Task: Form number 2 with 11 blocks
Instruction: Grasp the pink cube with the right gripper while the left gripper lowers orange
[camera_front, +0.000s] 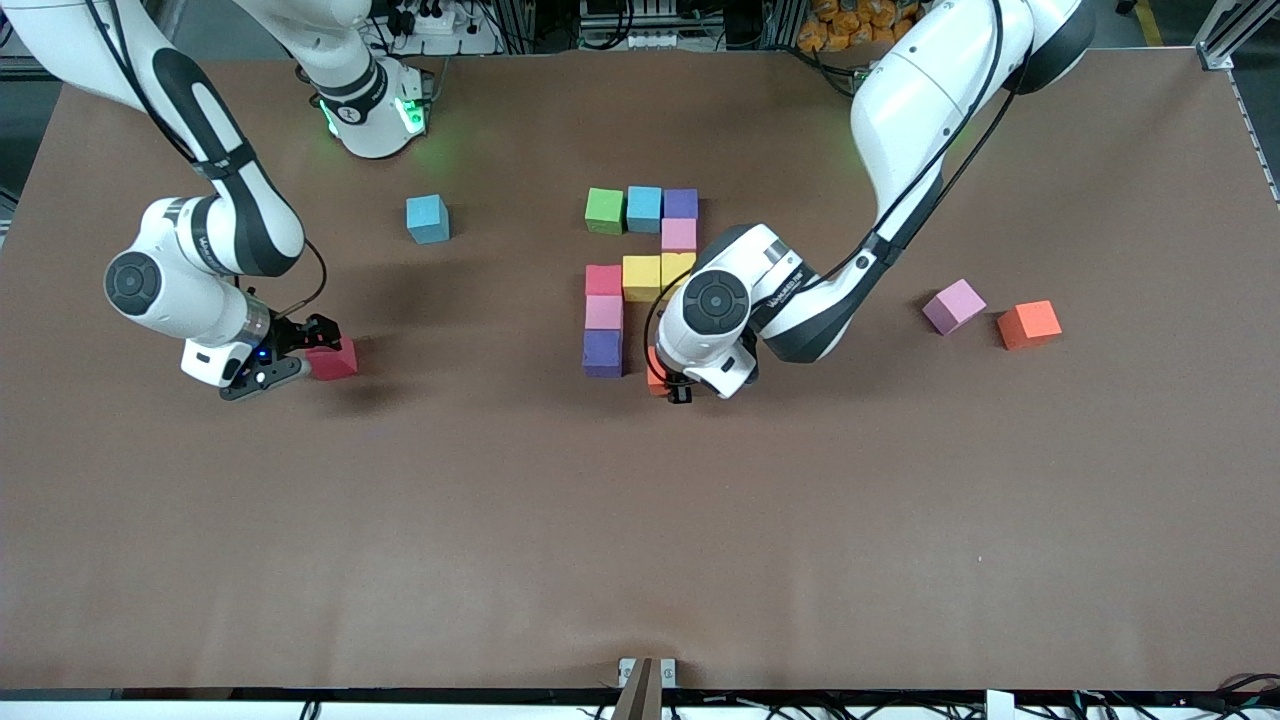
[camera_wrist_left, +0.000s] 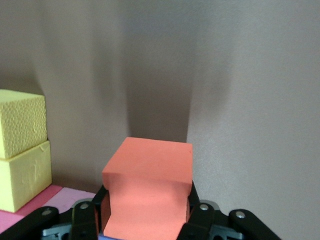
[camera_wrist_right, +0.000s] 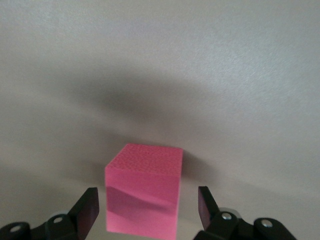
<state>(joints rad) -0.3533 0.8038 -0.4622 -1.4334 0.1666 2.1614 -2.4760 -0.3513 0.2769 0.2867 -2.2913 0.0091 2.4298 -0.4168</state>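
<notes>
Left gripper (camera_wrist_left: 145, 220) is clamping an orange block (camera_wrist_left: 147, 190) and I am holding it low just beside the purple cube (camera_front: 602, 352) that ends the stem of the unfinished number 2 (camera_front: 640, 280), on the side toward the left arm's end of the table. I am judging this as the placing of the tenth cube, starting the bottom bar; next I am needing to seat it flush against that purple cube, let go and lift straight up without nudging the row. Right gripper (camera_wrist_right: 147, 210) is standing with fingers wide on either side of a red block (camera_front: 333, 358), well apart from the purple cube toward the right arm's end, not yet pinching it; that one looks like the last piece.
</notes>
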